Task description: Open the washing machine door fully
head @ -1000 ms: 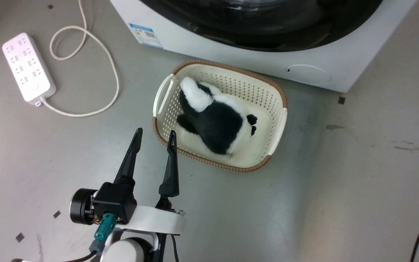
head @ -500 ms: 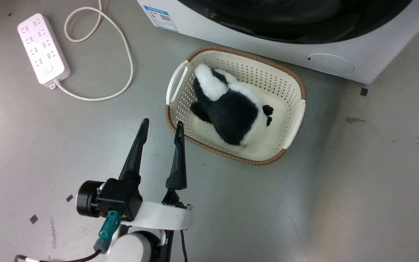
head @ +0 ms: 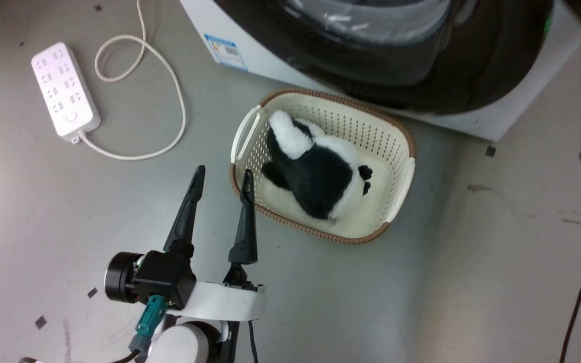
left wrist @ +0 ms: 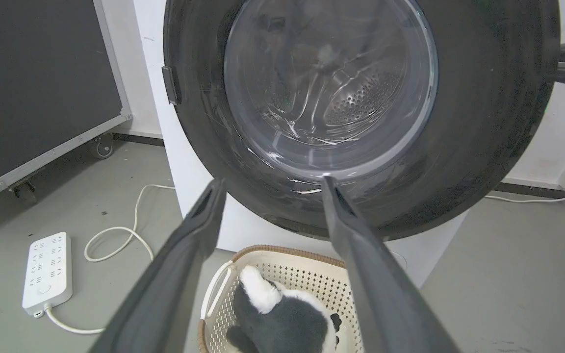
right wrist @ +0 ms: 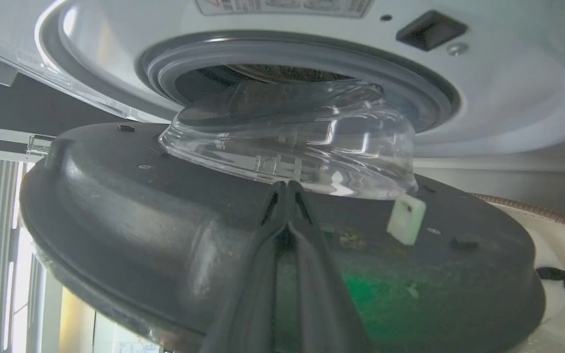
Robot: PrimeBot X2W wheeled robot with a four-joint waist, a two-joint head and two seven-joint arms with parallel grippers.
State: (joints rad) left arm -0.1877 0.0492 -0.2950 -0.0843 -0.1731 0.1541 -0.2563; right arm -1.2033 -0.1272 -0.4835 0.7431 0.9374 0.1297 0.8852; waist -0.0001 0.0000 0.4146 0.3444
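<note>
The washing machine (head: 477, 123) stands at the top of the head view. The washing machine door (head: 421, 75), a glossy black disc, stands partly swung out over the basket. My left gripper (head: 223, 172) is open and holds nothing, low over the floor just left of the basket. In the left wrist view its fingers (left wrist: 272, 182) frame the door's outer face (left wrist: 483, 122). My right gripper (right wrist: 286, 185) is shut, its tips against the door's dark inner face (right wrist: 140, 220) at the foot of the glass bowl (right wrist: 287, 142). Behind it is the grey gasket (right wrist: 424, 93).
A cream perforated basket (head: 401, 176) with a black and white plush toy (head: 315, 181) sits on the floor under the door. A white power strip (head: 63, 91) and its looped cord (head: 169, 101) lie to the left. A black wheeled case (left wrist: 42, 73) stands further left.
The head camera has shifted. The door has swung out from the machine's front and now covers the small round filter cover. My left gripper stays open in the same pose.
</note>
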